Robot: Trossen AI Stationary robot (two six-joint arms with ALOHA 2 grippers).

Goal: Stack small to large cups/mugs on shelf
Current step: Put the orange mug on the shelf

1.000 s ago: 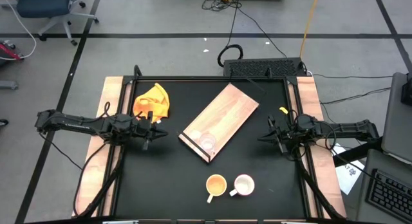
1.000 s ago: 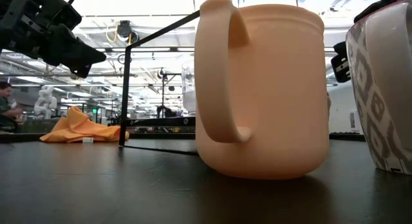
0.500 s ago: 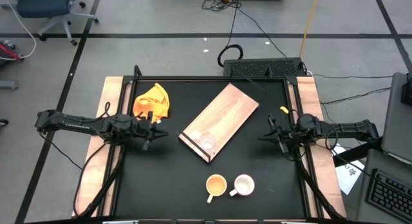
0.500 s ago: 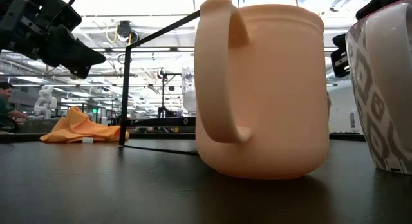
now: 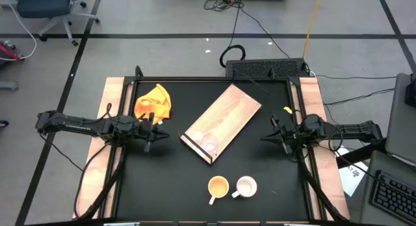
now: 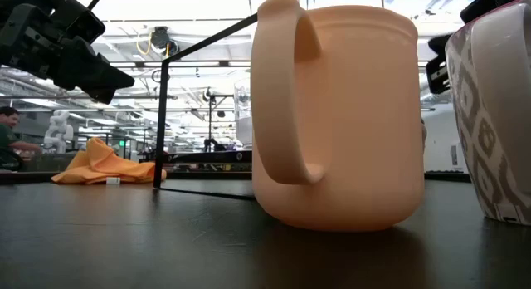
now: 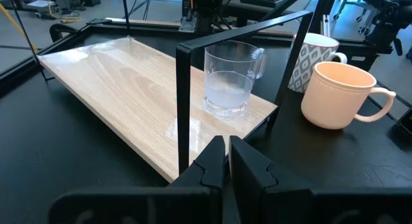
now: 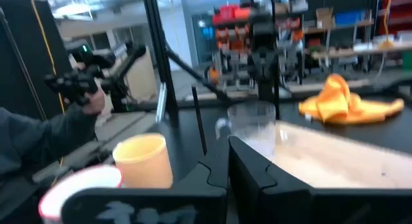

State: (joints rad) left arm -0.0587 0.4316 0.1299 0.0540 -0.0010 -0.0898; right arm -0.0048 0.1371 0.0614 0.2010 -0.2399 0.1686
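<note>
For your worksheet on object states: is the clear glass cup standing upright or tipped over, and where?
Upright. The clear glass cup stands on its base, mouth up, on the wooden shelf near its end; the high view shows its round rim.

Both my arms lie stretched out low and level, reaching inward from opposite sides. My left end effector (image 5: pixel 155 133) points toward the middle from the left side, fingers (image 7: pixel 212 161) pressed nearly together, holding nothing. My right end effector (image 5: pixel 272 136) points inward from the right side, fingers (image 8: pixel 219 163) fully together, also empty. Wrists run straight in line with the forearms. In the low view my left end effector (image 6: pixel 112 77) hangs at upper left, angled down; the right one barely shows at the far edge.
</note>
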